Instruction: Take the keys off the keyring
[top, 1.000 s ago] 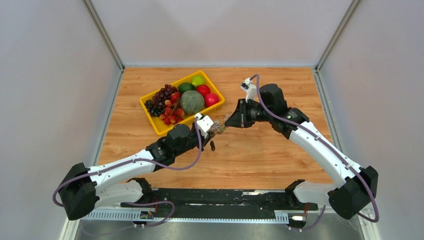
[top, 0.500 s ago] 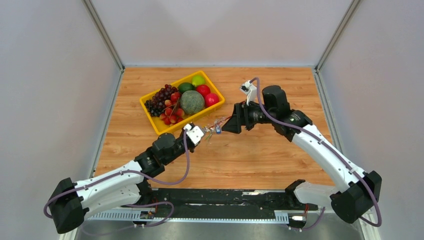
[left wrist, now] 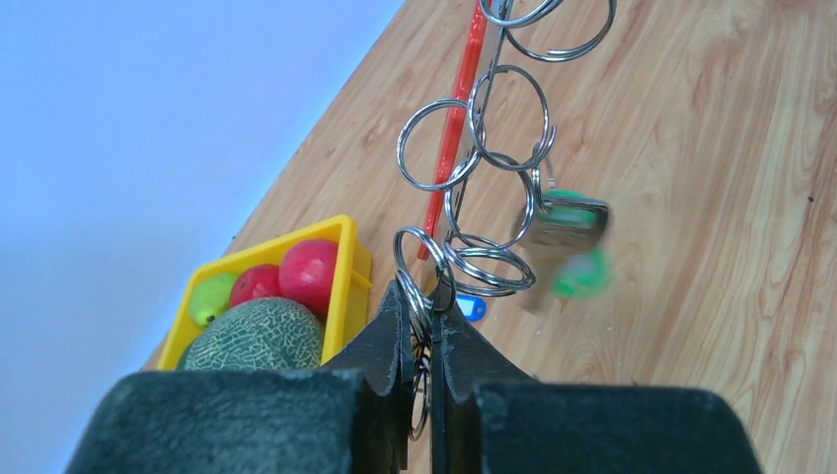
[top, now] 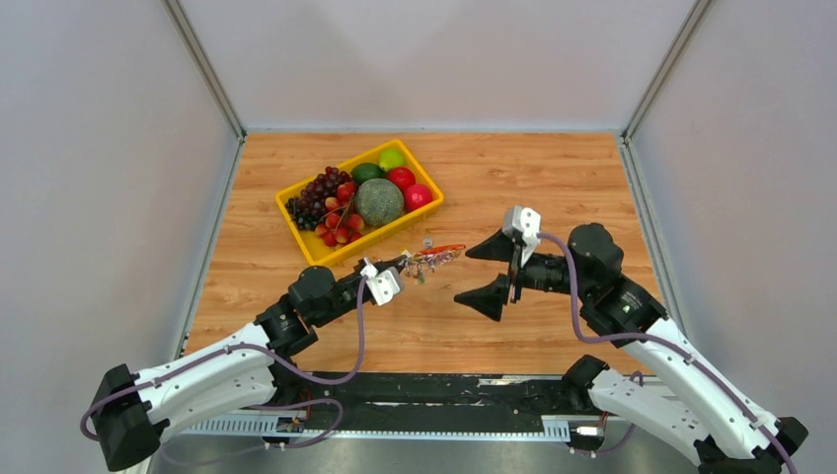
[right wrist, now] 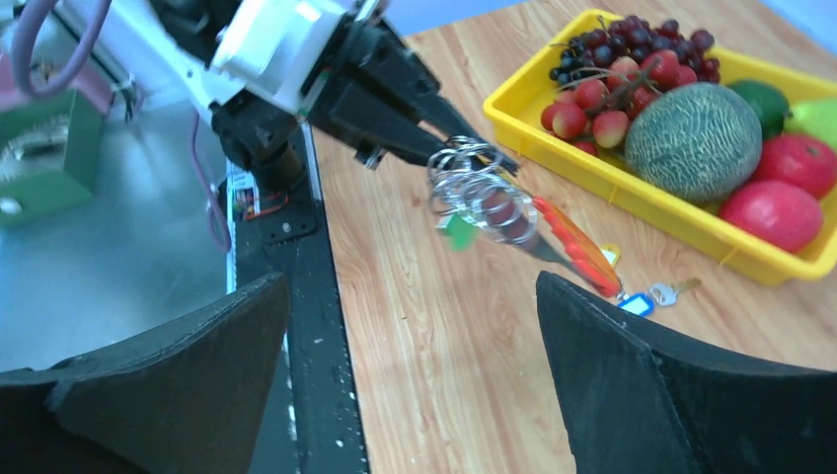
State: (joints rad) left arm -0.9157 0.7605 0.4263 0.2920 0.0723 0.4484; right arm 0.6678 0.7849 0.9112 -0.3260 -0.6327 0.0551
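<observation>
Pulled back from the bunch since a moment ago, the right gripper (top: 462, 274) now hangs well apart from it with its jaws spread wide, the forearm pointing left from a bent elbow. On the other side, the left gripper (left wrist: 424, 306) is clamped on a ring at the near end of the keys (left wrist: 558, 222), its arm stretched low and long across the table (top: 553, 188) toward the middle. Beyond that grip the bunch trails away from the fingers, and the red keyring (top: 449, 249) sits at its far end. A loose key with a blue tag (right wrist: 637, 301) lies on the wood near the yellow basket (top: 326, 255) of fruit.
</observation>
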